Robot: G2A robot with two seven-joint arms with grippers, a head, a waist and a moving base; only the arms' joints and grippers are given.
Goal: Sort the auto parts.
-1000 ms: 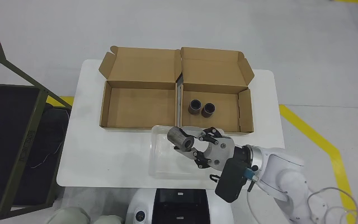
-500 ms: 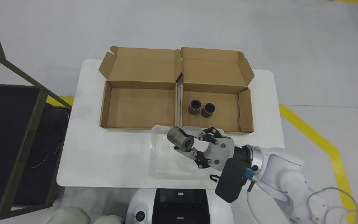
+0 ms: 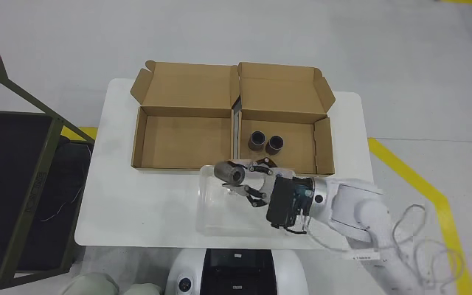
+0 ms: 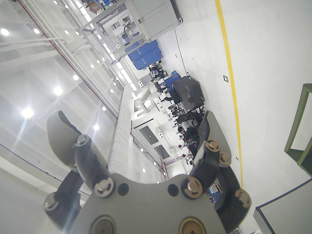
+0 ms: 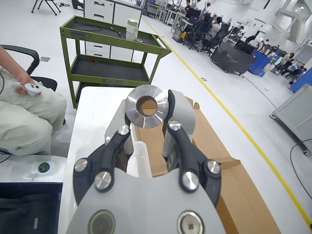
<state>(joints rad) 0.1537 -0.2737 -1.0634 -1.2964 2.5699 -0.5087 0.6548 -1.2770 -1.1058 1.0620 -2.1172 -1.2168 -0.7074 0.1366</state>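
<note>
Whereas a second ago the right tool held its part farther over the tray, we now see the right tool [image 3: 237,178] shifted a little left and far, its wrist turned slightly. It grips the metal bushing [image 3: 230,172] between closed fingers, and the part hangs above the far edge of the clear tray [image 3: 200,210], toward its left corner. The boxes and what lies in them are unchanged. The left tool [image 4: 135,132] has its fingers spread apart and points out into the hall.

On the white tabletop [image 3: 110,199] the left cardboard box [image 3: 136,144] and the right cardboard box [image 3: 322,147] stand touching side by side, lids open, just beyond the tray. In the right box a dark bushing [image 3: 257,139] lies just beside a second dark bushing [image 3: 276,144], near its left wall.
</note>
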